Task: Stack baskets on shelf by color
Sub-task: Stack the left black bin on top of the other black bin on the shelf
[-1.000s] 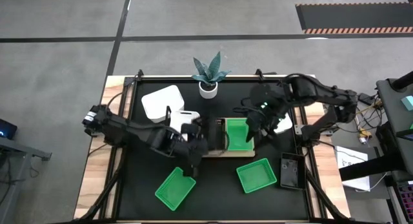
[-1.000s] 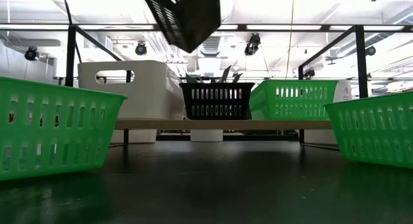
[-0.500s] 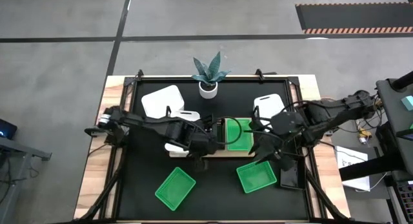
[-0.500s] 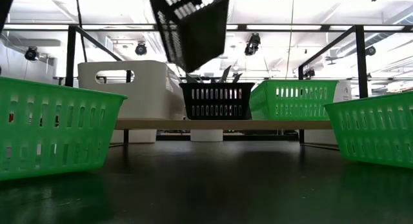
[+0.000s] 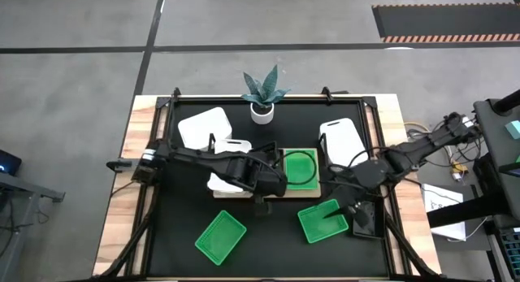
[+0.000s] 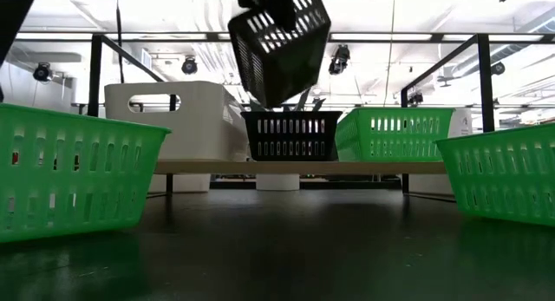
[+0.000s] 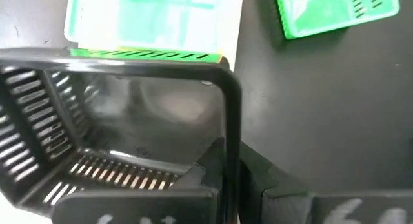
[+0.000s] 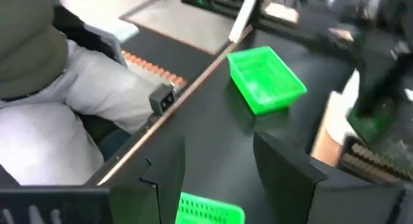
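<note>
Black plastic is what we are watching now: our left gripper [image 7: 222, 185] is clamped on the rim of a black basket [image 6: 279, 41], carrying it tilted in the air just above the shelf [image 6: 286, 166], its open mouth tipped sideways and its long axis slanting across the board. On the shelf we are already seeing a white basket [image 6: 169, 119], another black one [image 6: 290, 134] and a green one [image 6: 392, 132]. Near the shelf's front edge two green baskets [image 5: 220, 236] [image 5: 322, 221] are waiting on the mat, a loose black one is lying beside the right-hand green, and our right gripper [image 8: 213, 166] is hanging open over that green basket.
</note>
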Tool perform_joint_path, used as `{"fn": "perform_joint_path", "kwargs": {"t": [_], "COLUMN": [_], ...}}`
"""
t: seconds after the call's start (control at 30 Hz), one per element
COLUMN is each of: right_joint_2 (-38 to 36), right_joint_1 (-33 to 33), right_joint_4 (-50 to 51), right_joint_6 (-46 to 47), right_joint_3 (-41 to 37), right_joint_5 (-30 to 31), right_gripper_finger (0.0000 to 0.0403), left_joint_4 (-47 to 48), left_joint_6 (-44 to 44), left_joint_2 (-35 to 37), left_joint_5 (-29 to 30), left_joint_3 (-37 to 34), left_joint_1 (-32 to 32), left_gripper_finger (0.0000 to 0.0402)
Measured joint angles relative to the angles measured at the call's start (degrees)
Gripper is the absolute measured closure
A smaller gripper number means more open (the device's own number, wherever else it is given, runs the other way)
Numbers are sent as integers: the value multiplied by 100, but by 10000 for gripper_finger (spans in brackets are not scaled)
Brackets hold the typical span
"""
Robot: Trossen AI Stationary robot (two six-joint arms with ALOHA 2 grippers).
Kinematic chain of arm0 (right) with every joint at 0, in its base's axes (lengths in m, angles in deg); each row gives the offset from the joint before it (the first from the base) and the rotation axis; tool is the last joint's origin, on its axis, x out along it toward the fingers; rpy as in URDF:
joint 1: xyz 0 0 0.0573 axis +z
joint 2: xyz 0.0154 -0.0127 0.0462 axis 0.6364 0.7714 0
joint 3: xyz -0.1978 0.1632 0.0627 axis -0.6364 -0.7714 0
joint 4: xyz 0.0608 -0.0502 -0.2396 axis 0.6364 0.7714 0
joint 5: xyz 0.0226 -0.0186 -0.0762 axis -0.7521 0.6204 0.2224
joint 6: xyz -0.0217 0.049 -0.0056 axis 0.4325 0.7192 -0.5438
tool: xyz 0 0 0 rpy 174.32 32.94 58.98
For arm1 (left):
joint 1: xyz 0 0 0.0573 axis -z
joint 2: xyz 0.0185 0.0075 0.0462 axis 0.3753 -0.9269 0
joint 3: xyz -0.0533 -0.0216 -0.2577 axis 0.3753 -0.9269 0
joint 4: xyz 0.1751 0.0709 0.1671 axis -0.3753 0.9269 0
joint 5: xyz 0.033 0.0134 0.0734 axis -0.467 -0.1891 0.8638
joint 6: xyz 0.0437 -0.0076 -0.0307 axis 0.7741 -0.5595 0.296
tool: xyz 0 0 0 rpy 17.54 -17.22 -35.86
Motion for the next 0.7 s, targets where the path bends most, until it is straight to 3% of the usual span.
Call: {"fn": "perform_joint_path", "kwargs": {"t": [0.23,0.7], "right_joint_2": [-113,-158], "right_joint_1": [100,99], "right_joint_4": [-537,-541], "right_joint_6": [-103,-120], "right_joint_3": [-478,-486], "right_joint_5": [240,245], "right_gripper_finger": [229,230], "left_joint_4": [-22,-280], "left_joint_6": [114,116], "left_joint_2": [-290,-380], "left_joint_5": [13,15], "left_joint_3": [-22,-181], "left_joint_1": [-64,-145], "left_gripper_finger": [401,401]}}
